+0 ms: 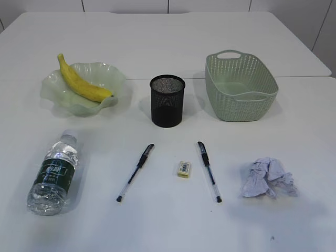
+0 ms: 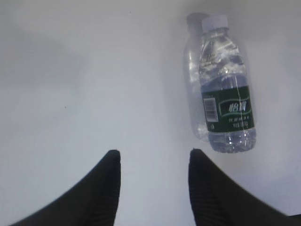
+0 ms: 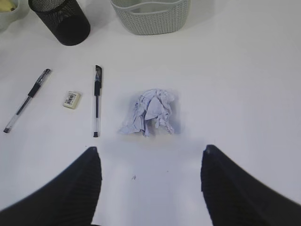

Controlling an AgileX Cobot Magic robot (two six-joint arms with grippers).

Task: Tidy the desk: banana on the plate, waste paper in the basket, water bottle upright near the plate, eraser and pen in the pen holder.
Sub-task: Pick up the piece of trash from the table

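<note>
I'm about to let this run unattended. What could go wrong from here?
1. The bottle lies on its side; being round, it may roll when the left gripper closes on it.
2. The two pens flank the eraser closely, so picking one may nudge the eraser.
3. The crumpled paper is loose; the open right gripper may catch only a fold and drop it short of the basket.

The banana [image 1: 83,83] was yellow on a pale green, wavy-edged plate [image 1: 111,75]. Right of the plate stood a black mesh pen holder [image 1: 167,100], then a sage green woven-pattern basket [image 1: 240,86]. The water bottle [image 1: 54,174] was clear with a dark green label (white lettering). The eraser [image 1: 184,169] was pale yellow, the crumpled paper [image 1: 268,178] white
</note>
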